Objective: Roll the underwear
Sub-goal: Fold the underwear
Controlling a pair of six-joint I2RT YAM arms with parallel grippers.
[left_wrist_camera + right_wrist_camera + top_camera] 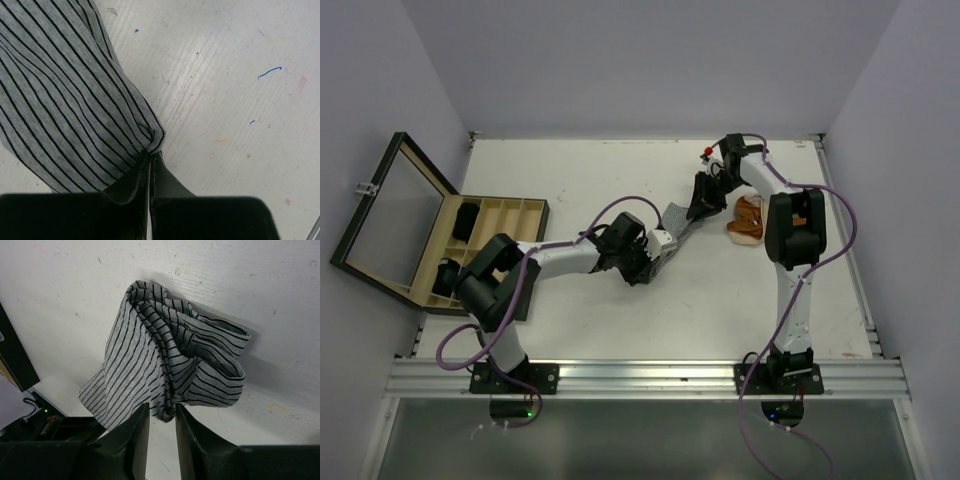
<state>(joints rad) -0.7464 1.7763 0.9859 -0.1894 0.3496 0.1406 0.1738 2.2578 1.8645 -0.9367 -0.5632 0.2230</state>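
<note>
The grey striped underwear (674, 222) lies mid-table between both grippers. My left gripper (151, 159) is shut on one corner of the striped cloth (65, 100), which spreads flat up and to the left from the pinch. In the right wrist view the other end of the underwear (165, 355) is bunched into folds. My right gripper (162, 406) stands with its jaws a little apart, and a hanging fold dips between the tips, touching the right finger only. An orange-brown underwear (748, 218) lies just right of the right gripper (703, 205).
A compartmented wooden box (510, 215) stands at the table's left edge with its glass lid (390, 215) swung open to the left. Black rolled pieces (468, 220) sit in its compartments. The table's right edge rail (855, 270) runs past the right arm.
</note>
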